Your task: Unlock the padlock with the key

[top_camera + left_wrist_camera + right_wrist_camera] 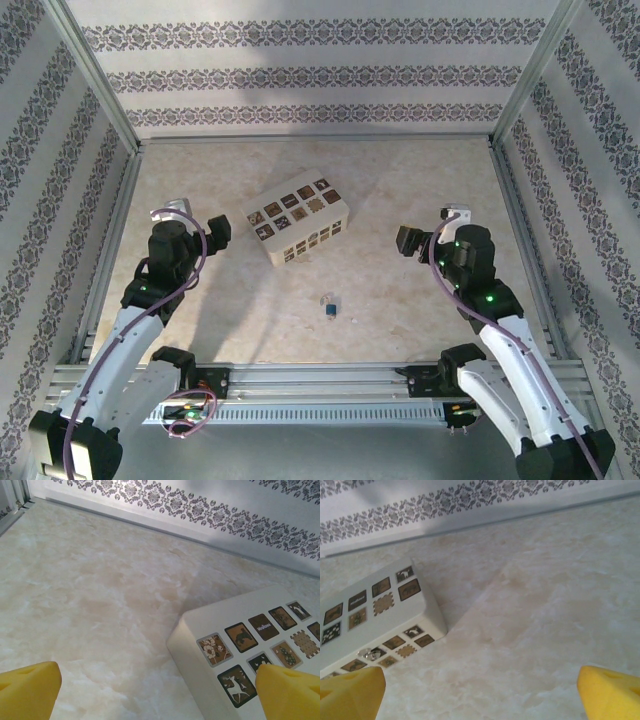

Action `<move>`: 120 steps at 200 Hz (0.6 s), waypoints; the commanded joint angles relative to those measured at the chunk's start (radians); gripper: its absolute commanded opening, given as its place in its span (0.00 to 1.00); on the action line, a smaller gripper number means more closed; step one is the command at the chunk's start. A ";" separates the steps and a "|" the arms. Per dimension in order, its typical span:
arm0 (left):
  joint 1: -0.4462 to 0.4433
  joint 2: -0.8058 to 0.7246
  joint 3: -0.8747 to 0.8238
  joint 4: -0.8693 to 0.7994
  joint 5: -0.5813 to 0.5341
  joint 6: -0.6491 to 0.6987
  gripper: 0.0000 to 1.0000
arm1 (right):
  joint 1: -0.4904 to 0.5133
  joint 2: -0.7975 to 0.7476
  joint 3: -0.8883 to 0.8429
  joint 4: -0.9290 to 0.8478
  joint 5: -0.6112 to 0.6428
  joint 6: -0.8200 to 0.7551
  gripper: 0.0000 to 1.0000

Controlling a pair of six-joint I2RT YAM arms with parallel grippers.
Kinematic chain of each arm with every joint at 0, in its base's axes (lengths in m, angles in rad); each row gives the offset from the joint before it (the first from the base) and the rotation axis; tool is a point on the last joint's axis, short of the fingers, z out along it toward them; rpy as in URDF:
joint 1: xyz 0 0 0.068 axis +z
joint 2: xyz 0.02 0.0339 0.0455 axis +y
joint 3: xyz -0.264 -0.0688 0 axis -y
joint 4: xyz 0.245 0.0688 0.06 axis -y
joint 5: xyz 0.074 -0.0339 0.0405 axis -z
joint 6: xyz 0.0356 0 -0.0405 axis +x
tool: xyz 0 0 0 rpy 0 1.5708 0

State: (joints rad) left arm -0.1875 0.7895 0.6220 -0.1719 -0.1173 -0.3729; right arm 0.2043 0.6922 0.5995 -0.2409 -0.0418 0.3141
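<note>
- The left fingers (30,690) and right fingers (610,692) are spread wide, and nothing is held.
- A small blue-and-silver item, judged to be the padlock (328,305), lies on the counter (420,180) near the front, between the arms.
- Being small and low, it could be nudged away or pinched askew.
- The box (297,221) could be knocked by a reaching arm.
- White lettering on one tile (263,627) cannot be read.
</note>
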 commanded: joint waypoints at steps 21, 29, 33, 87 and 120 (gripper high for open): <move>0.012 -0.016 -0.001 0.004 -0.064 0.003 0.99 | -0.047 -0.019 -0.052 0.050 0.060 -0.028 0.99; 0.011 -0.015 0.001 -0.002 -0.084 -0.002 0.99 | -0.054 -0.017 -0.065 0.068 0.076 -0.040 0.98; 0.011 -0.016 -0.001 -0.006 -0.094 -0.002 0.99 | -0.057 -0.015 -0.069 0.075 0.081 -0.045 0.98; 0.013 -0.016 0.010 -0.042 -0.159 0.015 0.99 | -0.100 0.050 -0.121 0.232 0.161 -0.099 0.98; 0.013 -0.016 0.014 -0.054 -0.177 0.034 0.99 | -0.135 0.110 -0.122 0.287 0.169 -0.121 0.99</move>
State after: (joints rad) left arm -0.1818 0.7895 0.6220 -0.1860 -0.2543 -0.3687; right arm 0.0921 0.7761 0.4839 -0.0467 0.0872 0.2272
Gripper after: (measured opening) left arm 0.993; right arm 0.985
